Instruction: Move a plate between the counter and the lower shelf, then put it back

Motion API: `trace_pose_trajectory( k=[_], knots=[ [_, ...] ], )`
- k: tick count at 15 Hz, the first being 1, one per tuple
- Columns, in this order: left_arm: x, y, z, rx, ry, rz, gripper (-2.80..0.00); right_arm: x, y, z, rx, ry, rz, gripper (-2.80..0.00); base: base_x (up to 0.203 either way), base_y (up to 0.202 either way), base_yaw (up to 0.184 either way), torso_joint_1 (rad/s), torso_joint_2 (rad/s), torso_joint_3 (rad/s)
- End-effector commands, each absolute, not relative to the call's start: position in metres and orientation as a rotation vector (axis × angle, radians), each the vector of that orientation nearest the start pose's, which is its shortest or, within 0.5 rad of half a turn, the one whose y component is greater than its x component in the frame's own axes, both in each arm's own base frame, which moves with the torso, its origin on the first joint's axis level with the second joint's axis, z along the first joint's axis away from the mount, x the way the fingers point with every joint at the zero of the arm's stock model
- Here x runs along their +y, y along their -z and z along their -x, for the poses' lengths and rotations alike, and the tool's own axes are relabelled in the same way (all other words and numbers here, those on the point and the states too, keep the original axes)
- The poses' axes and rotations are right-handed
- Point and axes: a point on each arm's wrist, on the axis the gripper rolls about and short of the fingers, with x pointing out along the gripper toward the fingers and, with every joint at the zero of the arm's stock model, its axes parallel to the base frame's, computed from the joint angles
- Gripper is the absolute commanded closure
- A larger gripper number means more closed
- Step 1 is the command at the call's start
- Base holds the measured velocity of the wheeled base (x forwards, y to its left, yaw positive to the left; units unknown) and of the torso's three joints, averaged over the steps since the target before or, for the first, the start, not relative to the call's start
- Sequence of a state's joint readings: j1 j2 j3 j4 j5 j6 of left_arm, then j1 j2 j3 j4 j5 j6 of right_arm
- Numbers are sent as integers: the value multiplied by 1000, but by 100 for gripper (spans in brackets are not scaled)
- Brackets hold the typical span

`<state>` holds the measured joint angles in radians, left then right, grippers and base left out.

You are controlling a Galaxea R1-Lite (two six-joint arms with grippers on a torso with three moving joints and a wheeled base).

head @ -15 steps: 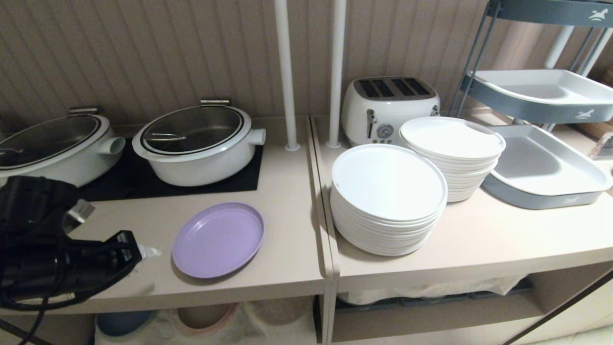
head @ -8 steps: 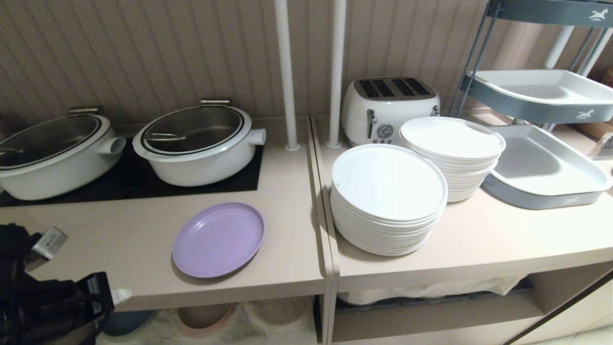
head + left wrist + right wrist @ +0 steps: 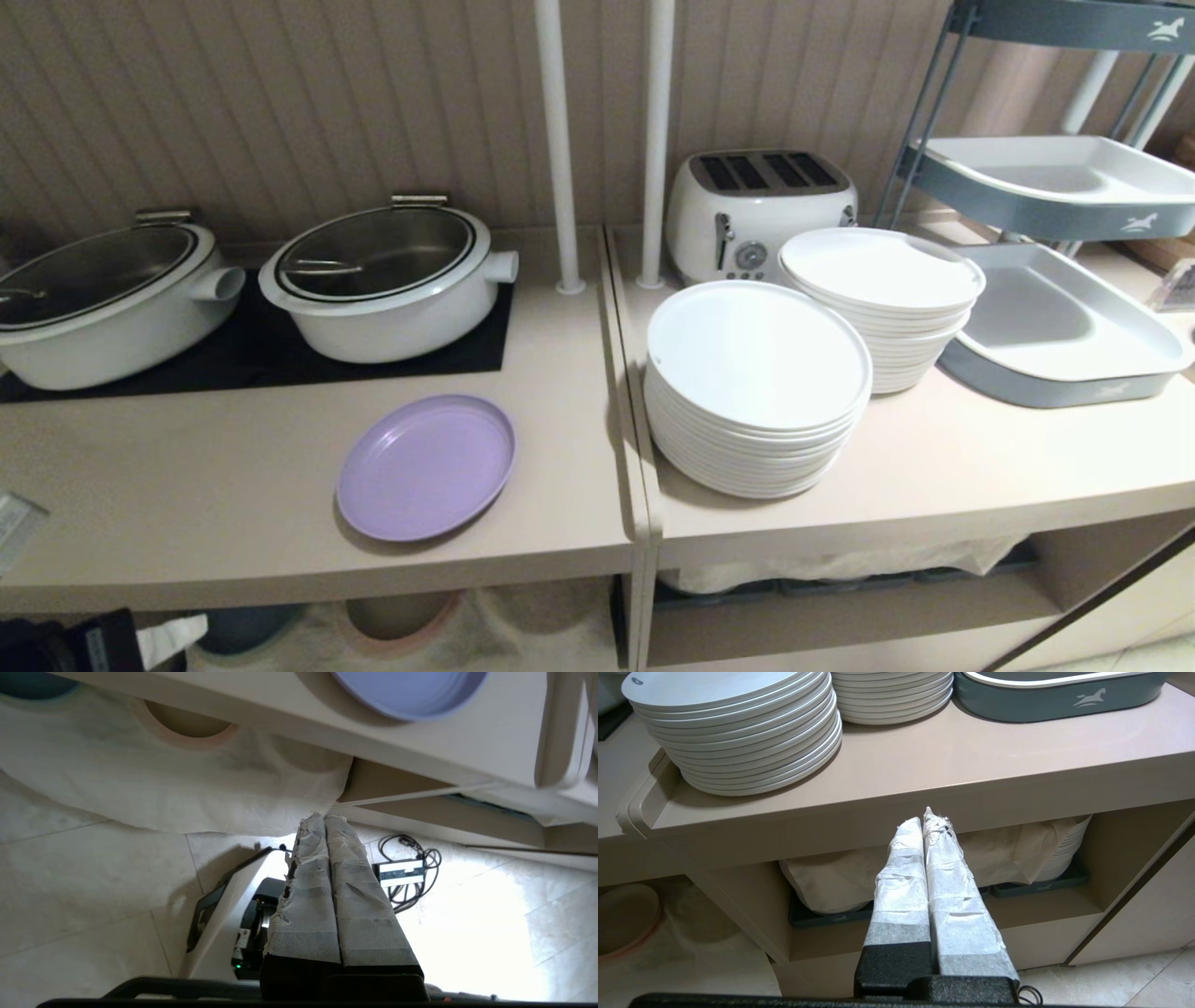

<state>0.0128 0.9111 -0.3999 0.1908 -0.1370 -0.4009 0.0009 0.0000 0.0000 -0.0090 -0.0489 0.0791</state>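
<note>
Lilac plate [image 3: 426, 466] sits flat on your tabletop [image 3: 233, 485], near the front edge, in front of the black hob panel [image 3: 280, 350] and right of centre on that section. Nothing is touching it. In the left wrist view you see only its edge [image 3: 411, 695] above the tabletop lip.

Left claw [image 3: 324, 817]: fingers pressed together, tape-wrapped pads touching along their length, nothing held. It hangs below the tabletop edge, at the far left, tips pointing toward the cloth-draped lower shelf [image 3: 163, 793]. In the head view only a sliver of it shows at the bottom-left corner [image 3: 154, 639].

Right claw [image 3: 924, 816]: fingers closed against each other, empty. It is parked in front of the adjoining tabletop section, level with the compartment holding grey-blue trays [image 3: 831, 914] and covered plate stacks. It does not appear in the head view.

Lower shelf under the plate's section: white wrinkled cloth, with a blue plate [image 3: 238, 625] at the left and a pink-rimmed beige plate [image 3: 397, 616] beside it; further round shapes lie under the cloth to the right.

Rest of the scene: two white lidded pots [image 3: 383, 285] on the hob panel, two stacks of white plates [image 3: 756, 387] on the right section, white toaster [image 3: 758, 217] behind them, grey-and-white tray [image 3: 1060, 327] at the far right with a tiered rack [image 3: 1055, 182] above it.
</note>
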Motion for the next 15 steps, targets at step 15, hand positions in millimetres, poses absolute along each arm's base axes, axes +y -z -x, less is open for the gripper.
trace_pose_trajectory(
  k=[15],
  knots=[
    [-3,-123,0,371,116,81,0,-1,-76,23,-11,47,-80,0,0,0,0,0,0,0]
  ],
)
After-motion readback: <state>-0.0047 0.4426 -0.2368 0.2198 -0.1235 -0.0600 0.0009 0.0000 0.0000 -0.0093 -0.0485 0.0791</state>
